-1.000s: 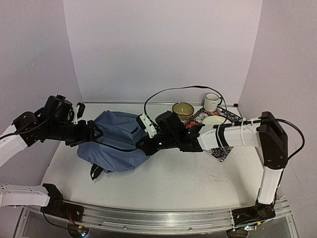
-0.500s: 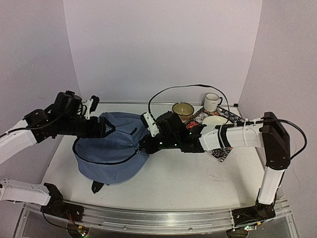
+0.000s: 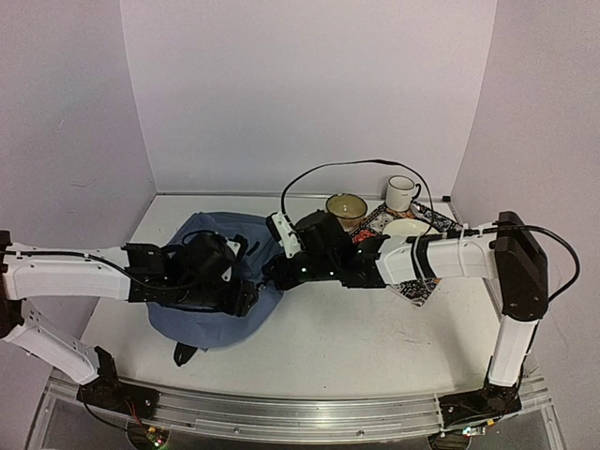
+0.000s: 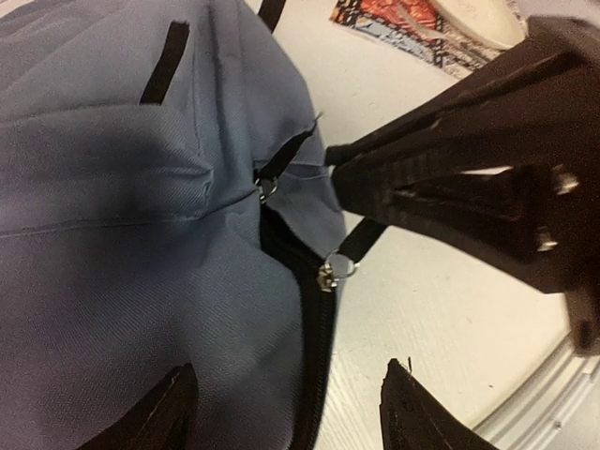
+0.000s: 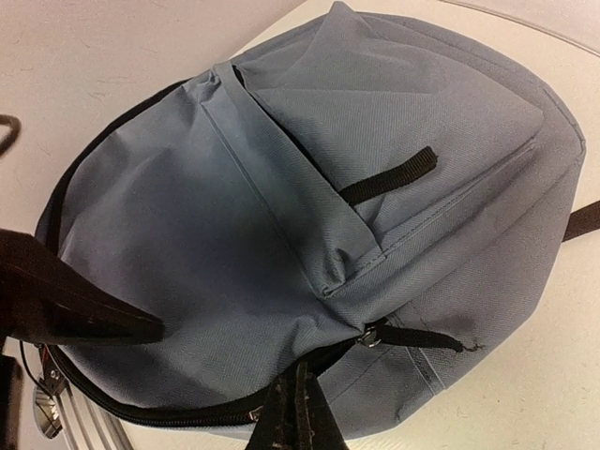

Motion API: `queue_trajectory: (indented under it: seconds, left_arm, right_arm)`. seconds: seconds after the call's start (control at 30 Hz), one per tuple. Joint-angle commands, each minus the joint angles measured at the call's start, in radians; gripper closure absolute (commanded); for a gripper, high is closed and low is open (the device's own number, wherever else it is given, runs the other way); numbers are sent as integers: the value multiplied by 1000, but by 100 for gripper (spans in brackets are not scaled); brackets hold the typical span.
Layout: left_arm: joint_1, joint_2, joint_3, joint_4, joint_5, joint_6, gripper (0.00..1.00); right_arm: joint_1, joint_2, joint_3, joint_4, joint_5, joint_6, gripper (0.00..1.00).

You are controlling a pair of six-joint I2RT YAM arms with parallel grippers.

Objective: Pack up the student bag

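Observation:
The slate-blue student bag (image 3: 208,277) lies flat on the white table, front pocket up. My right gripper (image 3: 273,274) is at its right edge, shut on the black zip pull strap (image 4: 371,238) of the main zip. In the right wrist view the closed fingertips (image 5: 298,377) pinch at the bag's black zip line, beside a second slider with a black pull (image 5: 412,336). My left gripper (image 3: 246,298) hovers over the bag's near right edge, open and empty. Its gap (image 4: 289,370) spans the zip (image 4: 319,337) and bare table. The bag's inside is hidden.
A yellowish bowl (image 3: 346,208), a white mug (image 3: 401,192) and a white plate (image 3: 405,228) on a patterned mat (image 3: 418,291) sit at the back right, behind my right arm. A black cable (image 3: 337,169) arches above them. A bag strap end (image 3: 182,353) pokes out near the front.
My left arm has swung from the bag's upper left down across it to its near right edge. The bag has settled flatter. My right gripper has stayed in place.

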Motion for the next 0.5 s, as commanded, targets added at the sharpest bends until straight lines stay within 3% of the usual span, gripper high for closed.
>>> queue_trajectory:
  seconds: [0.0,0.23,0.47]
  left_arm:
    - [-25,59,-40,47,-130,-29,34]
    - [-62,77,-151,124,-104,-65,41]
    - [-125,80,-229,159,-104,-116,67]
  right_arm:
    - [-1,49,49,12,-39,19,100]
    - [-1,135,67,31,-87,60,100]
    - [-1,189,106,38,-100,63,100]
